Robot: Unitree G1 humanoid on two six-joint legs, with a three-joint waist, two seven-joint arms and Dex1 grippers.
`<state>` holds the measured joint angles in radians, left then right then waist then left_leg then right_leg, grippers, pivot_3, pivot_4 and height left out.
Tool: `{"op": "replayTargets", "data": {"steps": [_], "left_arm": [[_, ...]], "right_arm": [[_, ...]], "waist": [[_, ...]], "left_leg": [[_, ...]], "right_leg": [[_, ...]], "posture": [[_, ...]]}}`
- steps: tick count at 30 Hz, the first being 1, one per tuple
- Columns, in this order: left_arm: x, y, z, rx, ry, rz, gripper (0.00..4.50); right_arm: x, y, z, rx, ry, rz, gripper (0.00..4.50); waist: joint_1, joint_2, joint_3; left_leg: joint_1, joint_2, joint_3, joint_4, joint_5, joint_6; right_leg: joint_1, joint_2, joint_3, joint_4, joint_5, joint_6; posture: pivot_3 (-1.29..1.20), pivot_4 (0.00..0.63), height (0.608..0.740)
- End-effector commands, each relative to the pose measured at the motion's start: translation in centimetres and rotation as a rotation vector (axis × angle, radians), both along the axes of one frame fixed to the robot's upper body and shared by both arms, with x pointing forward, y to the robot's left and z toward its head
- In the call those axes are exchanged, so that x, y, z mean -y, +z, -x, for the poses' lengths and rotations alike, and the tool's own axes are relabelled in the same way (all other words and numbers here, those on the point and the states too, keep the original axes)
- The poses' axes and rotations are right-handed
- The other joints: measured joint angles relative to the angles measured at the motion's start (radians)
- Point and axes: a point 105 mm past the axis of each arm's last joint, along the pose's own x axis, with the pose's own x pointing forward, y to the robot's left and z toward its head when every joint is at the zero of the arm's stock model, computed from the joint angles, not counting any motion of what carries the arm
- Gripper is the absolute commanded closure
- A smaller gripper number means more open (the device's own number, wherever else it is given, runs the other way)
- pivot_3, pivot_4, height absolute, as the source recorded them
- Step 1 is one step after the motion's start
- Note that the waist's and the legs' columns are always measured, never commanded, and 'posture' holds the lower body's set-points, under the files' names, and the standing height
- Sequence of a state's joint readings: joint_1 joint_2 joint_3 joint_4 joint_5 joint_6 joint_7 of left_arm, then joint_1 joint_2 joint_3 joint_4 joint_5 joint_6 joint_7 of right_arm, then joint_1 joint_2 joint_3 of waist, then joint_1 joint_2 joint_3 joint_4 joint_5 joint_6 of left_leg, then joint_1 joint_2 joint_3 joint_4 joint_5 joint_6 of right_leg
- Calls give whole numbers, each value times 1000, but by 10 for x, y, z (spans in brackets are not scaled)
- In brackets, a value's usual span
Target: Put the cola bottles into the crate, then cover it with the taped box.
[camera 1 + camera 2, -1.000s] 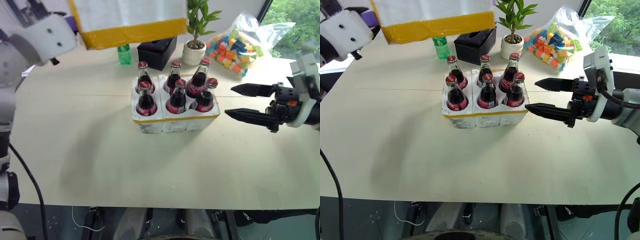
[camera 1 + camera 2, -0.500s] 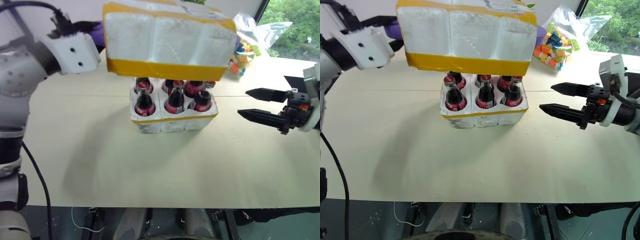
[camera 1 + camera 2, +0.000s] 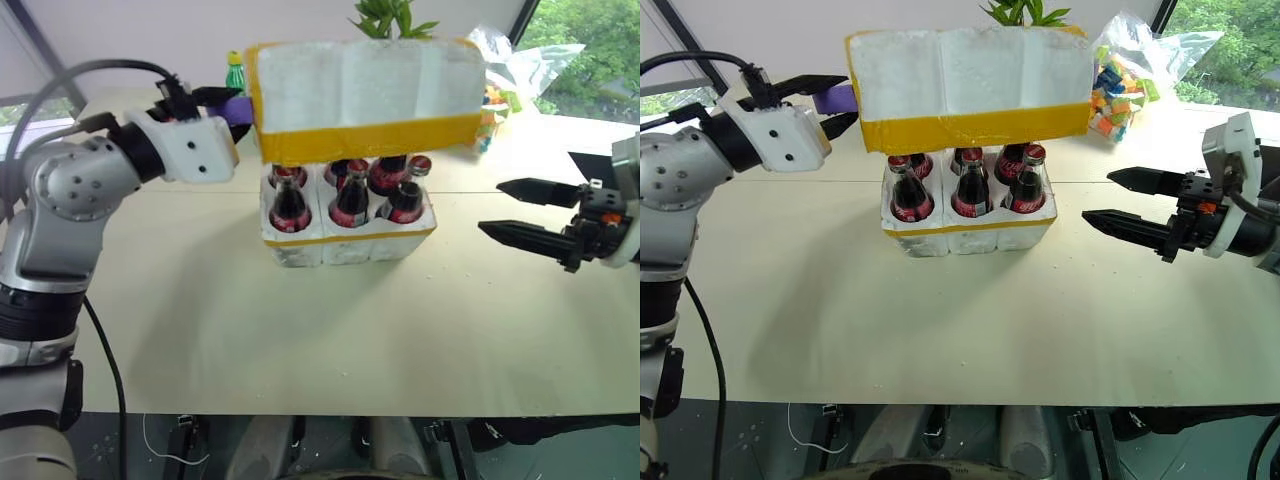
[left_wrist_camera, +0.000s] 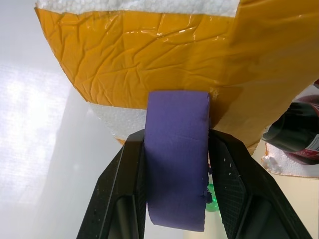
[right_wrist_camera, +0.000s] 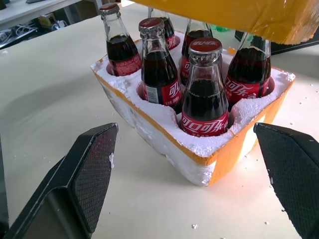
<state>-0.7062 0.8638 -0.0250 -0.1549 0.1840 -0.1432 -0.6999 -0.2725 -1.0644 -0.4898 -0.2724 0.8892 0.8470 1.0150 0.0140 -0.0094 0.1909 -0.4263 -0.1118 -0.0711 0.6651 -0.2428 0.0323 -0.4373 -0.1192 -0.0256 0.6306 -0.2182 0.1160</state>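
Left gripper: one, fingers closed on a purple tab fixed to the end of the box, carrying it level in the air. Box: one, white foam with yellow tape along its lower edge, hanging directly above the crate; its lower edge is about level with the bottle caps and hides the tops of the back row, so it appears not yet seated. Crate: one, white foam with a yellow band, at table centre. Bottles: six, dark cola, red caps and labels, upright, one in each of the six wells, in two rows of three. Right gripper: one, at 3 o'clock of the crate and well apart from it, jaws spread wide, empty, pointing towards the crate. Beyond the crate, at 11 to 1 o'clock: one green bottle with a yellow cap, just beside the box's left end; one leafy plant showing over the box top; one clear bag of coloured blocks. Progress, as judged: loading is complete, all wells filled; the covering step is under way, with the box aligned overhead. Remaining: lower the box over the bottles until it sits on the crate rim, then release the tab.
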Motion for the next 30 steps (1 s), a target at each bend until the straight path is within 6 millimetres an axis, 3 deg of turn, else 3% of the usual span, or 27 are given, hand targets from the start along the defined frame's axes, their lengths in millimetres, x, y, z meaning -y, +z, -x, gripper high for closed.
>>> {"op": "replayTargets", "data": {"steps": [1, 7, 15, 19, 30], "left_arm": [[-8, 16, 7, 105, 8, 3, 2675], [-20, 20, 7, 176, -11, 24, 2675], [-27, 1, 5, 186, -55, -32, 2675], [-30, 3, 1, 199, -52, -29, 2675], [-23, 4, 3, 216, -84, -63, 2675]], "right_arm": [[-1, 10, 4, 51, 4, -3, 0], [-2, 11, 2, 54, 10, -2, 0], [-4, 13, 1, 59, 15, 6, 0], [-5, 14, 2, 62, 12, 11, 0], [-7, 15, 2, 63, 7, 14, 0]], "waist": [[0, 0, 0], [0, 0, 0], [0, 0, 0], [1, 0, 0], [0, 0, 0]], "left_leg": [[0, 0, 0, 0, 0, 0], [0, 0, 0, 0, 0, 0], [0, 0, 0, 0, 0, 0], [0, 0, 0, 0, 0, 0], [0, 0, 0, 0, 0, 0]], "right_leg": [[0, 0, 0, 0, 0, 0], [0, 0, 0, 0, 0, 0], [0, 0, 0, 0, 0, 0], [0, 0, 0, 0, 0, 0], [0, 0, 0, 0, 0, 0]], "posture": [[0, 150, 732], [0, 150, 732], [0, 150, 732], [0, 150, 732], [0, 150, 732]]}}
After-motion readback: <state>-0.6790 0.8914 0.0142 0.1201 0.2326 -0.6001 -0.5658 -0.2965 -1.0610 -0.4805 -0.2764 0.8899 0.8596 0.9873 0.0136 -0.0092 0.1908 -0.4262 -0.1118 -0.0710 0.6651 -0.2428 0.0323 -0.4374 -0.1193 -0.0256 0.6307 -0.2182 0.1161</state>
